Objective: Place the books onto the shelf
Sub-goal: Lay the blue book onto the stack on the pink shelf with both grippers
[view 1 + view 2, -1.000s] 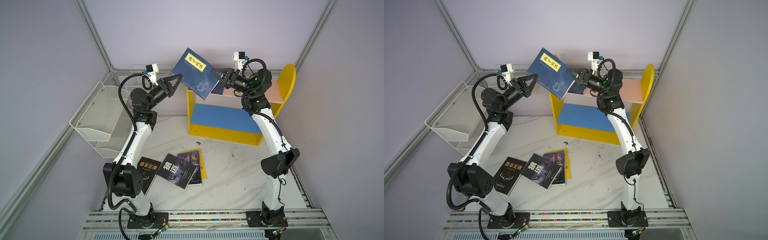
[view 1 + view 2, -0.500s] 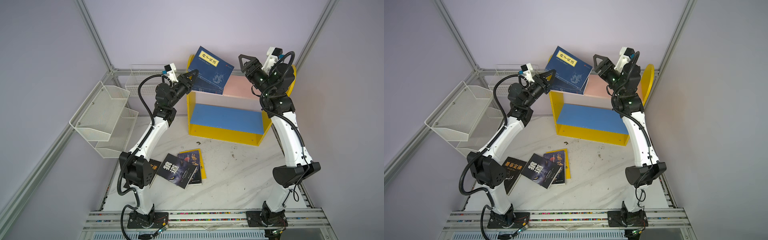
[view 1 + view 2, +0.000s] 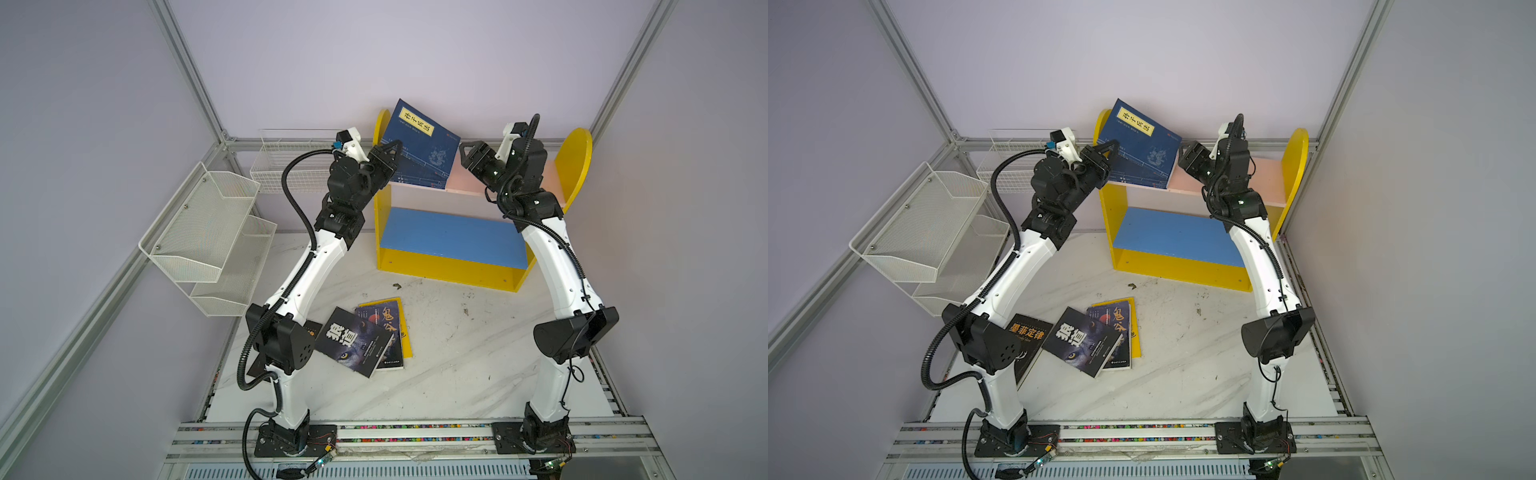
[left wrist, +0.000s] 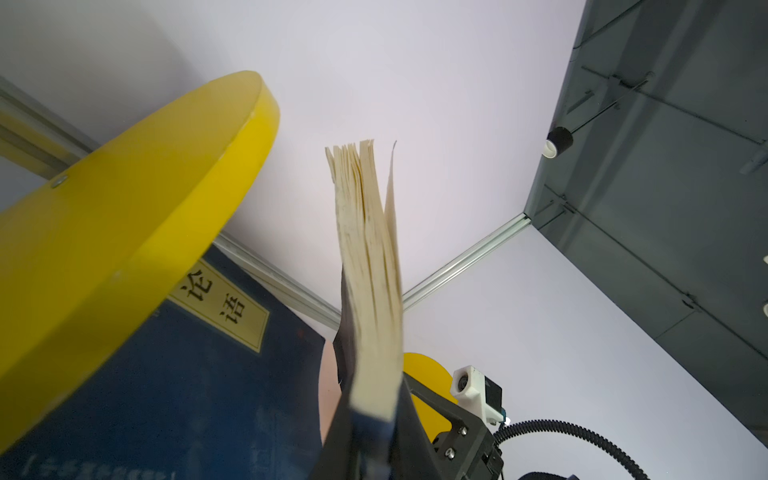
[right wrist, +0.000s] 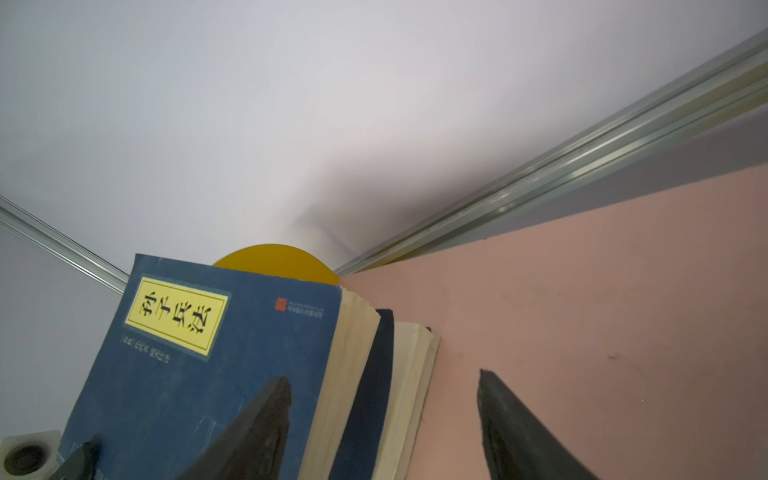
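Top views first: my left gripper (image 3: 395, 147) is clamped on the left end of the navy book (image 3: 426, 143). It sits tilted over the left end of the shelf (image 3: 575, 164), above the pink upper board (image 3: 467, 183). Cover and yellow title label face up toward the camera head, and the long edge runs from the left side across to my right gripper (image 3: 462, 157), which hangs just beside the book's right end, spread wide, holding nothing. Down on the marbled table (image 3: 457, 365), glossy paperbacks: the wolf-cover book (image 3: 353, 340) overlaps the yellow-edged book (image 3: 388, 322), and a black book (image 3: 1025, 336) lies partly hidden behind my left arm. The mesh rack (image 3: 208, 232) and wire basket (image 3: 286, 166) stand well off to the left. Left wrist: cream page edges fan out from my closed fingers (image 4: 338, 444). Beside them a second navy book (image 4: 187, 374), matte, leans by the rounded yellow panel (image 4: 124, 228). Right wrist: my dark tapered fingers stand far apart over smooth pink board, and the navy book is held tilted in front of the second one.
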`<action>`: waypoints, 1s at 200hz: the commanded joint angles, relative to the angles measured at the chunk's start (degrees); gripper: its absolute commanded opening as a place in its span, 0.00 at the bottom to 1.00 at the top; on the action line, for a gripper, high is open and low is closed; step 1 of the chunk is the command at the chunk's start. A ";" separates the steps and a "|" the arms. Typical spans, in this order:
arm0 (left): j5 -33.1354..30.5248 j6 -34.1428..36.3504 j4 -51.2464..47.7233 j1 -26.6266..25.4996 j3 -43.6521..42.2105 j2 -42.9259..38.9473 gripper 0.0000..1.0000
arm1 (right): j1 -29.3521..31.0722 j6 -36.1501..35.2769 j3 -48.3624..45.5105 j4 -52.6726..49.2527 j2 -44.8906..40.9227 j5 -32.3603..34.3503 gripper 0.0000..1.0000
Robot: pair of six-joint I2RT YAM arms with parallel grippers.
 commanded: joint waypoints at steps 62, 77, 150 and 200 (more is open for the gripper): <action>-2.83 0.08 -0.51 -0.69 6.03 1.08 0.00 | 3.10 1.15 -2.16 0.89 -0.03 -2.36 0.74; -3.17 0.08 -0.66 -0.73 5.29 0.69 0.00 | 3.74 0.63 -0.71 -1.03 1.01 -0.96 0.72; -4.97 -0.18 -1.82 -0.64 3.06 -0.96 0.00 | 5.66 -0.85 1.18 -3.22 2.48 1.96 0.60; -5.12 -1.23 -2.27 -0.25 1.07 -2.15 0.00 | 6.52 -0.77 1.65 -3.31 2.85 2.20 0.50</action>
